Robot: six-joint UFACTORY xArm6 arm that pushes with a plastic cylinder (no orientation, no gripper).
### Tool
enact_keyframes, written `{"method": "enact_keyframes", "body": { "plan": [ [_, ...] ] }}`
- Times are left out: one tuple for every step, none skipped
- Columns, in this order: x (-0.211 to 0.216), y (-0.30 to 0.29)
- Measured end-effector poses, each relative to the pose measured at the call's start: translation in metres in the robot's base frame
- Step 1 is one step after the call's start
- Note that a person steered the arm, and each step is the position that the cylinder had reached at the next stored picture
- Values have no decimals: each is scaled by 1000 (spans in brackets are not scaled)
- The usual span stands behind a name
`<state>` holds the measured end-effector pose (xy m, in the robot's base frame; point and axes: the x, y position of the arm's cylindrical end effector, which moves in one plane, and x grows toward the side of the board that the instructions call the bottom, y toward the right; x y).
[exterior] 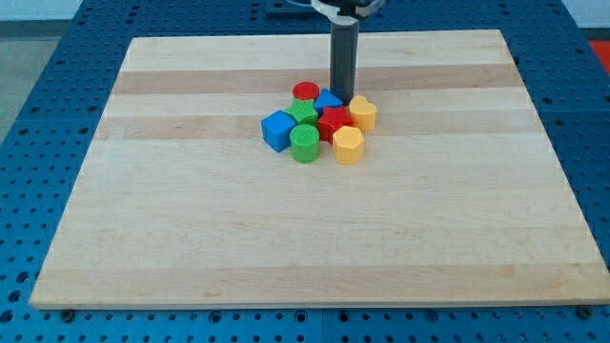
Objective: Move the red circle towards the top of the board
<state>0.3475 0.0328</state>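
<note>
Near the middle of the wooden board [191,229], a little toward the view's top, eight small blocks sit packed in one cluster. From the view's top edge my rod comes straight down, upright and dark, and my tip [342,94] meets the board at the cluster's top side. It stands just beside the red circle [305,91], on that block's right in the view, and right behind the blue block [328,100] in the cluster, whose triangular shape I can plainly make out. The tip looks to be touching that blue block, though the angle leaves this unsure. There are no fingers to open or close; the rod ends plain and grips nothing.

The red circle is the block nearest the view's top on the left of the cluster. Below it lies a green block [303,112], with a blue cube [277,130] at the far left and a green cylinder [305,143] at the bottom. A second red block [334,121] fills the centre. Two yellow blocks sit on the right: one [363,112] higher, one [348,146] lower.

Around the board runs a blue perforated table [57,57].
</note>
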Motion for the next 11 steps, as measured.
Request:
{"method": "enact_keyframes", "body": {
  "plan": [
    [3, -6],
    [5, -29],
    [10, -45],
    [10, -54],
    [-1, -54],
    [-4, -73],
    [-3, -99],
    [-6, -123],
    [-20, -139],
    [-29, -146],
    [-30, -146]
  ]
}}
